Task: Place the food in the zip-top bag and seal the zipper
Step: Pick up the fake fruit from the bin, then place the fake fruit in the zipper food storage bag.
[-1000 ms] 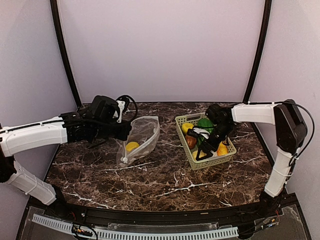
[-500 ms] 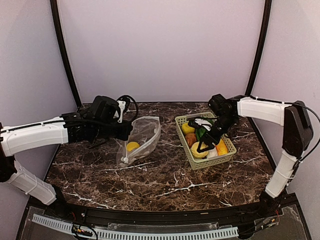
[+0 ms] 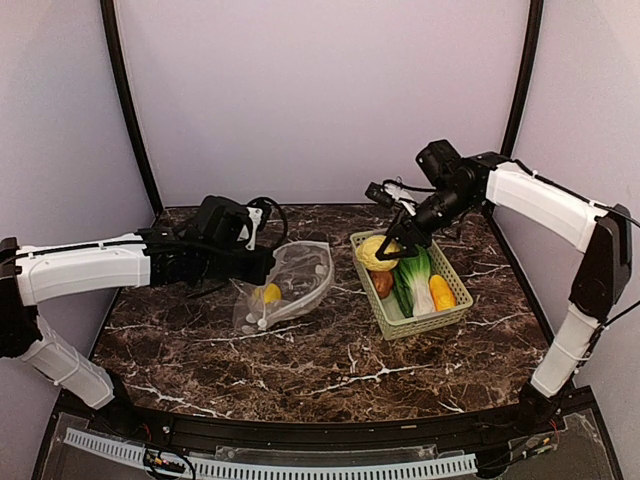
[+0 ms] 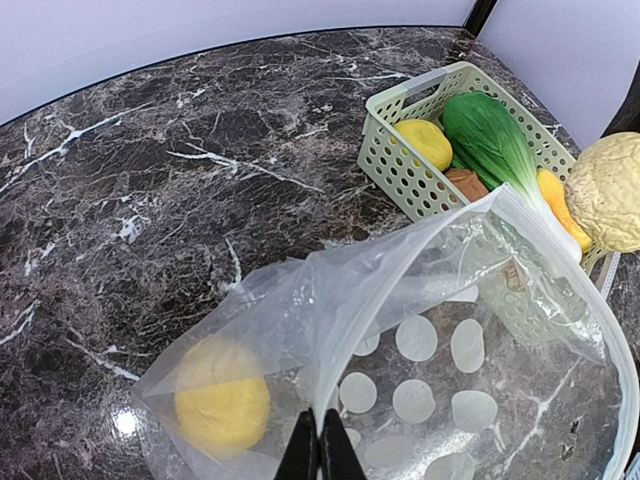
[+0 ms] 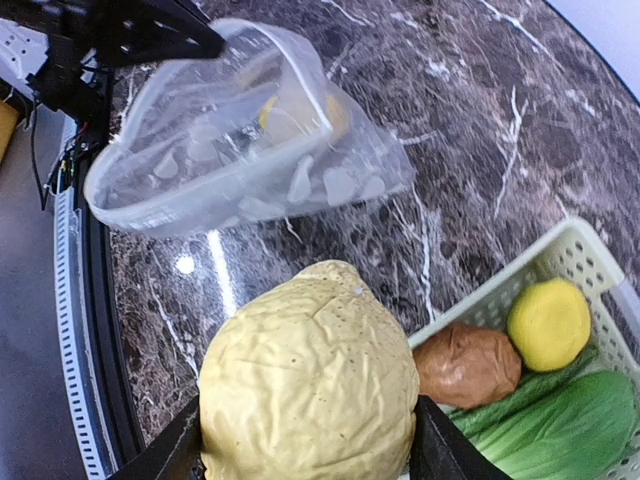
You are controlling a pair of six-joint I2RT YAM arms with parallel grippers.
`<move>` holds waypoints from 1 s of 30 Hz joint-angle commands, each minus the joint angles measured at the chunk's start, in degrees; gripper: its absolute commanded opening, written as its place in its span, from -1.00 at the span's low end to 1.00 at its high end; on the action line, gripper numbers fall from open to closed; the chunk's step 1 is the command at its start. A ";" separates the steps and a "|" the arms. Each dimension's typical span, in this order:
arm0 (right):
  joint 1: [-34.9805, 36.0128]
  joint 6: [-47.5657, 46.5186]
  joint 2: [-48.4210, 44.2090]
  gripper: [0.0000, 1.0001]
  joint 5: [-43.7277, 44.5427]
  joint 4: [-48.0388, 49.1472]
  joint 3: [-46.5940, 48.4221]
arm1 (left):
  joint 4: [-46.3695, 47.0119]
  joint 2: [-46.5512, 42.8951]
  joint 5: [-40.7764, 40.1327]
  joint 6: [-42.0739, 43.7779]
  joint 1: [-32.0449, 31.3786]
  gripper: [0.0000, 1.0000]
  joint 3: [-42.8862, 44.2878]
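My left gripper [image 3: 266, 268] [image 4: 320, 450] is shut on the edge of the clear dotted zip-top bag [image 3: 290, 282] [image 4: 450, 330] and holds its mouth open toward the right. A yellow piece [image 3: 265, 293] [image 4: 222, 395] lies inside the bag. My right gripper [image 3: 392, 240] [image 5: 305, 445] is shut on a pale wrinkled rounded piece [image 3: 378, 252] [image 5: 310, 375], held above the basket's left end. The bag also shows in the right wrist view [image 5: 240, 130]. The whitish zipper [image 4: 590, 300] runs along the open mouth.
A light green slotted basket [image 3: 420, 320] [image 4: 400, 170] at the right holds a green cabbage [image 3: 414, 275] [image 4: 490, 135], a brown piece [image 3: 382, 283] [image 5: 468, 365], an orange piece [image 3: 441, 292] and a yellow piece [image 4: 425, 140] [image 5: 548, 322]. Dark marble table [image 3: 330, 360].
My right gripper has lifted the pale piece out of the basket and swung up and back. My left gripper has barely moved, keeping the bag mouth about as open.
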 commanded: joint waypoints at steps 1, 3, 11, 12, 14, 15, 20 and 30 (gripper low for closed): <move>3.95 0.03 -0.72 0.02 -4.82 -0.70 5.30 | 1.56 0.97 2.07 -1.07 0.35 -0.99 1.81; 6.24 0.16 -0.74 0.02 -4.13 0.60 6.42 | 1.82 1.49 2.66 -1.41 0.35 -0.99 2.09; 12.61 2.84 5.64 0.03 -3.73 1.45 13.00 | 2.67 1.61 5.43 -3.29 0.35 -0.99 2.09; 13.19 3.45 6.79 0.03 -3.52 1.54 13.49 | 2.67 1.33 5.66 -3.59 0.35 -0.99 2.03; 14.08 4.64 9.11 0.03 -2.79 1.56 14.87 | 2.61 0.85 6.33 -3.98 0.35 -0.99 2.04; 14.64 4.81 10.26 0.03 -2.30 1.26 15.58 | 2.52 0.77 6.96 -4.09 0.35 -0.99 2.05; 17.06 4.37 15.02 0.02 2.49 -0.95 18.14 | 2.25 -1.00 7.97 -4.96 0.35 -0.98 2.20; 17.31 14.45 21.16 -0.04 11.73 2.47 21.86 | 13.11 -6.68 16.60 -11.50 0.35 -0.99 -0.91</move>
